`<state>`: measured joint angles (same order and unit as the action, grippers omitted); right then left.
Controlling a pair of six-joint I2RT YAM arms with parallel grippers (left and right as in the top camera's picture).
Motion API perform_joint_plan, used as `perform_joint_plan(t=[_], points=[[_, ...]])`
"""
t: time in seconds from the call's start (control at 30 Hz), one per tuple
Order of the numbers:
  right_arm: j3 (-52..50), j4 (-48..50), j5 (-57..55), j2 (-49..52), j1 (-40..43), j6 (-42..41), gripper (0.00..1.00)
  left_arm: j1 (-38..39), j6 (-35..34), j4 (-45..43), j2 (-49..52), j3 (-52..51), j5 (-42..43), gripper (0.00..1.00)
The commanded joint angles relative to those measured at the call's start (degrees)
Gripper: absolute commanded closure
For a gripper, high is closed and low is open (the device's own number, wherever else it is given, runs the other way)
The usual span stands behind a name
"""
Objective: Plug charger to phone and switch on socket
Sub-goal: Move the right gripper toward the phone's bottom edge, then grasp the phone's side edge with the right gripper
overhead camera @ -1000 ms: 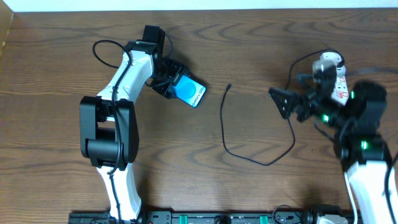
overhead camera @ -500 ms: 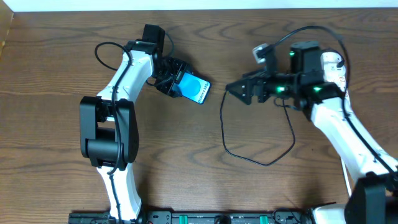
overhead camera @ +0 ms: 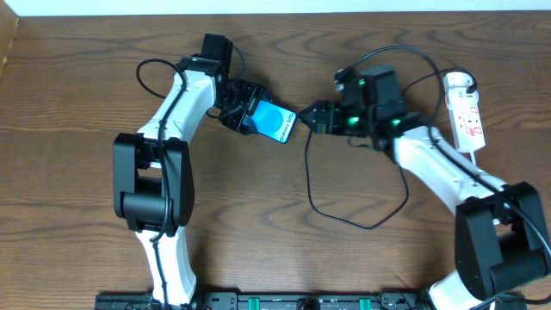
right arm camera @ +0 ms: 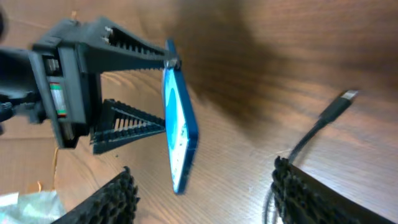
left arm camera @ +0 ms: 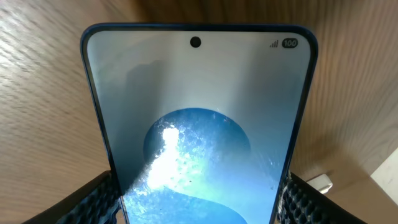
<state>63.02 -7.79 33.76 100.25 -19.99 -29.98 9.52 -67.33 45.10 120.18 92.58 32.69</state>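
The right pincer (overhead camera: 308, 117) has swung across in the last second from beside the power strip (overhead camera: 466, 110) to the middle of the table (overhead camera: 258, 232). The left pincer (overhead camera: 245, 115) has carried the phone (overhead camera: 277, 124) a little toward it.

Closest in, the right pincer's fingers (right arm camera: 115, 196) stand wide apart and hold nothing. The charger cable (right arm camera: 308, 140) runs up just beside its right-hand finger. The connector tip (right arm camera: 347, 96) lies on the table just ahead on that side.

A little further ahead, the phone stands tilted on its edge, clamped across its width by the left pincer. The end with the camera hole points away from that pincer.

Far behind the right pincer, the power strip lies well apart from both arms.

I judge the arms have closed in to pass the phone to the right pincer. The tip is not yet picked up, and the switch comes after.
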Motion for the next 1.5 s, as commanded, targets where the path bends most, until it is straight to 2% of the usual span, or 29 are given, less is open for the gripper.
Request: perform_joint_plan(t=[0.0, 0.13, 0.3, 0.5, 0.63, 0.83, 1.07, 1.47], points=[[0.96, 0.35, -9.73, 0.46, -4.68, -7.91, 0.34, 0.83, -0.96, -0.66, -1.46, 0.35, 1.42, 0.34], [0.96, 0.76, -16.7, 0.63, -8.59, -13.25, 0.41, 1.68, -1.14, -0.68, -1.46, 0.35, 1.4, 0.34], [0.96, 0.76, -18.75, 1.7, -11.13, -14.82, 0.47, 2.64, -1.16, -0.68, -1.46, 0.35, 1.42, 0.34], [0.96, 1.36, -18.8, 4.42, -11.61, -14.8, 0.5, 3.1, -1.14, -0.66, -1.46, 0.35, 2.73, 0.34], [0.96, 5.29, -16.68, 6.47, -11.63, -14.51, 0.53, 3.1, -1.14, -0.63, -1.46, 0.35, 3.43, 0.34], [0.96, 9.18, -16.57, 6.93, -11.8, -14.12, 0.63, 3.1, -1.14, -0.63, -1.46, 0.35, 4.26, 0.34], [0.96, 11.3, -16.59, 8.83, -12.0, -14.4, 0.69, 3.1, -1.16, -0.63, -1.46, 0.35, 4.44, 0.34], [0.96, 13.18, -16.46, 9.27, -11.93, -14.8, 0.91, 3.1, -1.14, -0.66, -1.46, 0.35, 4.42, 0.34]])
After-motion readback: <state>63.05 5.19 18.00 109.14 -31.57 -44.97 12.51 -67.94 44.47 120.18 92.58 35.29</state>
